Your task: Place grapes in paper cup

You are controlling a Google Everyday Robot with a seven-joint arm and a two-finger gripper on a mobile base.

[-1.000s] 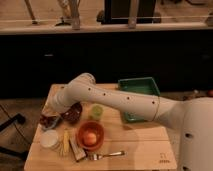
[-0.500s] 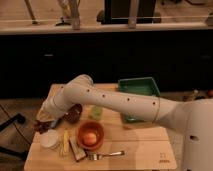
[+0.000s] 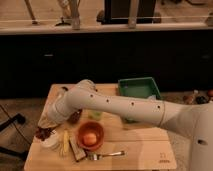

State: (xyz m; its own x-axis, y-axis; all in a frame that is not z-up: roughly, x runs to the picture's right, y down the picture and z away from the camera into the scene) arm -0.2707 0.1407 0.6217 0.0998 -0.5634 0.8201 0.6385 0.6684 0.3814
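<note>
The end effector [image 3: 46, 131] grips the grapes [image 3: 44, 133], a lumpy dark reddish-purple bunch, just above the white paper cup [image 3: 51, 142] on the wooden surface [image 3: 140, 150].

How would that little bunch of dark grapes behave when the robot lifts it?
The grapes look lumpy and loosely clustered, so they would probably sag rather than stay rigid. Being small, they are likely light. The gripper is right at them, beside the paper cup.

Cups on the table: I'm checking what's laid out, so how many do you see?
3: paper cup under the gripper, green cup and dark cup by the arm; others may be hidden.
</note>
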